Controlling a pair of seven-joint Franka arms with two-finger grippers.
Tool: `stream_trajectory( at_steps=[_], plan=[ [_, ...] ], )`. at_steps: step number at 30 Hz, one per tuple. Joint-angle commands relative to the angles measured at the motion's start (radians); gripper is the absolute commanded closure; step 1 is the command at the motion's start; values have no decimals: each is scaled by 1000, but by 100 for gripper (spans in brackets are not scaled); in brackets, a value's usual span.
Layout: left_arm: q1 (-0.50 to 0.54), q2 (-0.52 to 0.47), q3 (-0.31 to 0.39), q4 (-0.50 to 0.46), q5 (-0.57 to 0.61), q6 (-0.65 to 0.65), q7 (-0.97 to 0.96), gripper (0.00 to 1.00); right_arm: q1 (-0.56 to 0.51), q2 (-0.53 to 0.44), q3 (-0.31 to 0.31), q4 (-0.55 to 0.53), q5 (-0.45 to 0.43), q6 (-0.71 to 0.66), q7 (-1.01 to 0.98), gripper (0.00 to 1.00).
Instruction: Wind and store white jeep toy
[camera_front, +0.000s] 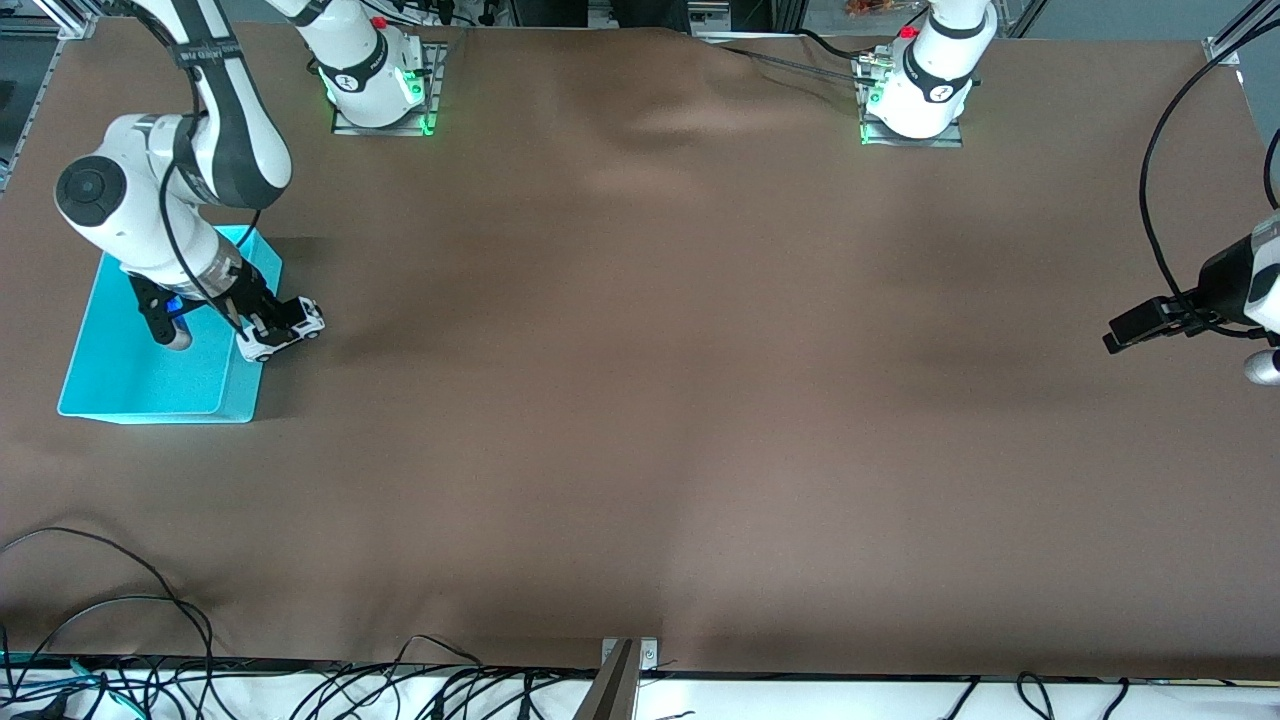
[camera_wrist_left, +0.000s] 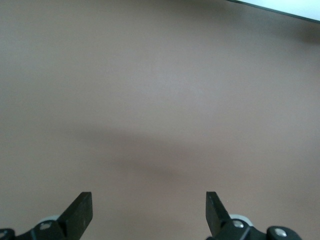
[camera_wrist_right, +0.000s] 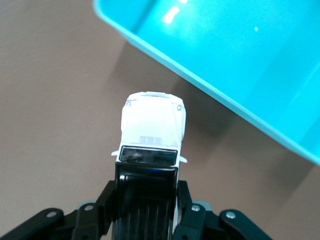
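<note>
right gripper (camera_front: 268, 325): jaws pinch the white jeep toy (camera_front: 285, 331) in the air at the turquoise bin (camera_front: 120, 385) rim | step: we carry it fully over the bin, lower, then release | left gripper (camera_front: 1140, 325): jaws spread, waiting

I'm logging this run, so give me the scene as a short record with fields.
jeep: white jeep held in the air at the bin's edge, over the table
bin: turquoise bin, at the right arm's end of the table
right claw: right claw shut on the jeep
left claw: left claw open, holding nothing, waiting over bare table
stored: not yet
</note>
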Motion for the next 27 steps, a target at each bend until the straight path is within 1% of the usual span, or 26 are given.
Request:
stream_trajectory(
  at_steps=[1,3,8,13,16,20,24,27],
  plan=[
    [0,4,2,17,-27,-19,16,0,-11,-57,7,4,-6,-53,-128,100],
    [0,4,2,17,-27,-19,16,0,-16,-60,-5,8,-13,-68,-186,100],
    [0,4,2,17,-27,-20,16,0,-20,-61,-72,33,-17,-142,-376,100],
    [0,4,2,17,-27,-20,16,0,-22,-61,-171,40,-36,-176,-574,100],
    [0,4,2,17,-29,-20,16,0,-22,-58,-218,40,-49,-176,-666,100],
    [0,6,2,17,-27,-20,16,0,-22,-49,-272,40,-91,-164,-746,100],
    [0,6,2,19,-27,-20,16,0,-22,-12,-310,39,-128,-161,-812,100],
    [0,8,2,23,-27,-19,18,0,-26,15,-335,33,-151,-133,-862,100]
  ],
)
